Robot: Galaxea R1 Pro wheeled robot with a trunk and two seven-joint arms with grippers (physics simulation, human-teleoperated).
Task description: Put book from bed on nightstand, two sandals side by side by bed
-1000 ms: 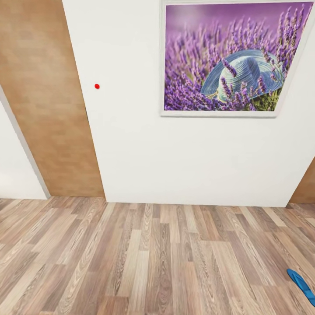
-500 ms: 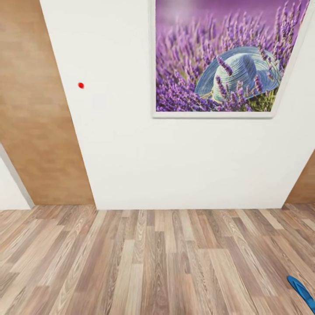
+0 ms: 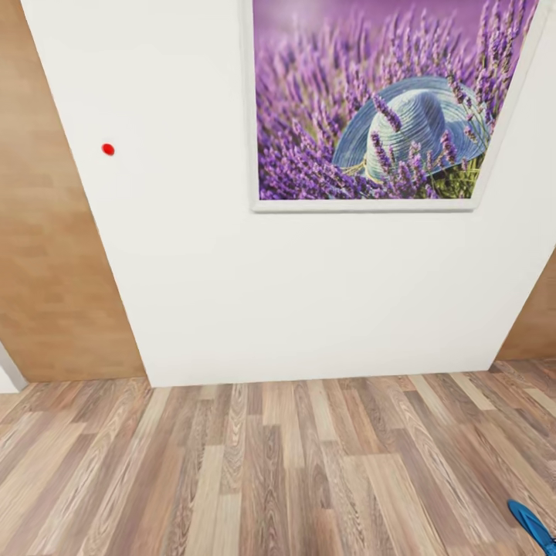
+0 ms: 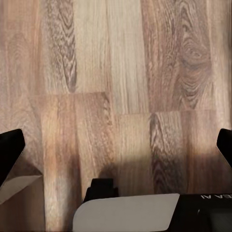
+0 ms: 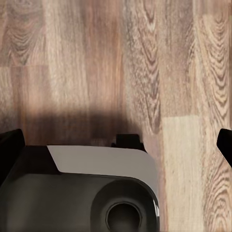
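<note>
One bright-blue sandal lies flat on the wood-plank floor at the lower right corner of the head view, partly cut off by the frame edge. The book, the bed and the nightstands are out of view. In the left wrist view my left gripper hangs over bare floor planks, its dark fingertips far apart with nothing between them. My right gripper is likewise open above the floor, holding nothing.
A white wall stands close ahead, carrying a framed lavender-and-hat picture and a small red dot. Brown wood panelling flanks the wall on the left. My own grey base shows beneath the grippers.
The whole head view has shifted: the wall and picture look nearer, the red dot has slid left, and the sandal sits lower in the corner. This is camera motion.
</note>
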